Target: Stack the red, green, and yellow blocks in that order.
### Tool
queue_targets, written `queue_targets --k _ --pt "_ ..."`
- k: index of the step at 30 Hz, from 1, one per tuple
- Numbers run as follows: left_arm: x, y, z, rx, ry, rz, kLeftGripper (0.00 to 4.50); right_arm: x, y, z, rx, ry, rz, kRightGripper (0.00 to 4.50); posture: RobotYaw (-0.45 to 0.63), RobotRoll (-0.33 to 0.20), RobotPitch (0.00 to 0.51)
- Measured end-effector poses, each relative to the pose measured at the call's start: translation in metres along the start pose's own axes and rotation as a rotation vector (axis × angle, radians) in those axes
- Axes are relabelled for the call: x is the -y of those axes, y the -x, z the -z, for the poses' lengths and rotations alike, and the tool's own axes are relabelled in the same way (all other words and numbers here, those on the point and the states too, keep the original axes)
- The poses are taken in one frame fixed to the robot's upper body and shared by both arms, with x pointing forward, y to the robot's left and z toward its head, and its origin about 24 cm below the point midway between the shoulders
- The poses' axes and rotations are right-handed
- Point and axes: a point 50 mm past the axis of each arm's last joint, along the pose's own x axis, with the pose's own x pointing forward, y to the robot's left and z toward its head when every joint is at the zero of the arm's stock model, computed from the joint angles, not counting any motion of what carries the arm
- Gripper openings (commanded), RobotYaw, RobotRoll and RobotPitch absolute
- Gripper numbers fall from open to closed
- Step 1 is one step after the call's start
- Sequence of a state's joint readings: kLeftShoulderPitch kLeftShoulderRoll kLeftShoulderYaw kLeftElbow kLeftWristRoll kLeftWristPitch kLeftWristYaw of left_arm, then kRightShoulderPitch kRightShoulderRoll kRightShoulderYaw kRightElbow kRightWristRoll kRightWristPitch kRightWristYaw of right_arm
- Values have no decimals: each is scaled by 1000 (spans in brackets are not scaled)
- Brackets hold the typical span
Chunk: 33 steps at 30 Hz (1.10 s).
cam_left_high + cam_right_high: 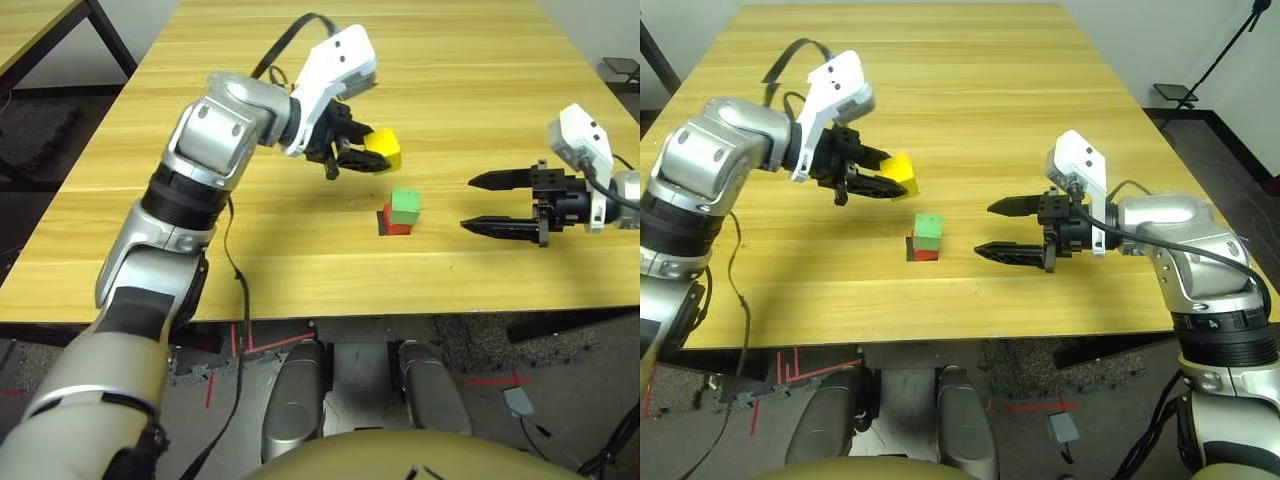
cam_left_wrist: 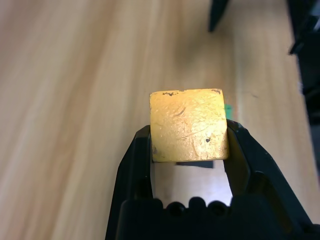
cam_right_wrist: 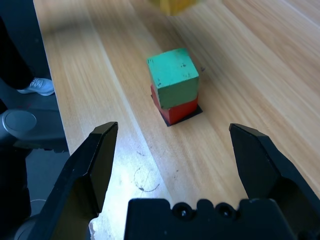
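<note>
now the left gripper [image 1: 352, 150] is clamped on the yellow block [image 1: 383, 148], held above the table with the green block [image 1: 405, 204] on the red block [image 1: 395, 223] at its five o'clock, while the right gripper [image 1: 492, 204] waits spread wide.

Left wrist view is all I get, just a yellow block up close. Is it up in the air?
Observer: Yes. The left tool holds the yellow block off the table.
Operator: Where's the stack?
Observer: The green block sits on the red block, nearer the robot than the yellow.
Operator: Is the other tool busy?
Observer: No. The right tool is open, beside the stack, touching nothing.
</note>
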State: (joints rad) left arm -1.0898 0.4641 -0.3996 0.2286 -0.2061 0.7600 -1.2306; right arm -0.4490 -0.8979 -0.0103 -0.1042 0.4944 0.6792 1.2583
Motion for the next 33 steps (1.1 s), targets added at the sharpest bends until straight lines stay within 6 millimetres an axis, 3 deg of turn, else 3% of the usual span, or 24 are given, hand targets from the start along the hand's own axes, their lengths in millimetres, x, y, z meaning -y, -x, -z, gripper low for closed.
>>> queue_targets --k 10,33 --pt "-6 -25 -1 -10 -87 70 2023 -5 1 6 -7 -22 13 4500 45 -50 104" --pt "-4 -31 6 -67 -114 100 2023 -7 4 6 3 -37 26 4500 40 -51 117"
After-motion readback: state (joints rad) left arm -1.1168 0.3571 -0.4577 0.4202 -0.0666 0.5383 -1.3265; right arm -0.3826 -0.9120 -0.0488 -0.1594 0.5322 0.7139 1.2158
